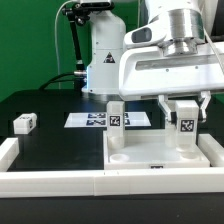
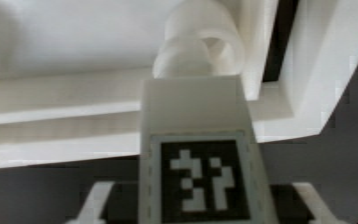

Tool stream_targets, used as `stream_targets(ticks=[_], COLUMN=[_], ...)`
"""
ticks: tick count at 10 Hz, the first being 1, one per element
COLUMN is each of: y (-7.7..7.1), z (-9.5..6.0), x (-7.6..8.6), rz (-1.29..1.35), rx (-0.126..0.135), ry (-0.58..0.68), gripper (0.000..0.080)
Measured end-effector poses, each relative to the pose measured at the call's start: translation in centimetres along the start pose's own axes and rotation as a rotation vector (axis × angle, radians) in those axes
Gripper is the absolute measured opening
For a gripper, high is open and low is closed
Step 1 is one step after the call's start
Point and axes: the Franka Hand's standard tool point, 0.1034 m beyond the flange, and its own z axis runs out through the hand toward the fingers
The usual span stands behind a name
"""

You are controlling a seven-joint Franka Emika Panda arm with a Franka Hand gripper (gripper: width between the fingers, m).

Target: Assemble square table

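Observation:
The white tray-like square tabletop (image 1: 150, 158) lies at the exterior view's right. My gripper (image 1: 186, 108) is shut on a white tagged leg (image 1: 186, 128) and holds it upright over the tabletop's right part. The leg's lower end meets a corner socket. In the wrist view the leg (image 2: 197, 120) runs away from me between my fingers (image 2: 108, 200), its tip at an inner corner of the tabletop (image 2: 69, 100). My gripper (image 2: 197, 205) straddles its tagged end. A second leg (image 1: 117, 120) stands upright on the tabletop's left part.
A loose tagged leg (image 1: 24, 123) lies on the black table at the exterior view's left. The marker board (image 1: 88, 119) lies behind the tabletop. Long white bars (image 1: 50, 183) border the table's front and left. The robot base (image 1: 100, 55) stands at the back.

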Motion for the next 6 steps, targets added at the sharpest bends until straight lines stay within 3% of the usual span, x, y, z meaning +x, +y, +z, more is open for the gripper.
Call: stream_targets(ticks=[6], y=[-1.3], z=[0.6], x=[-0.4], rz=[-0.026], rx=[-0.005], ry=[0.065], gripper=[0.029])
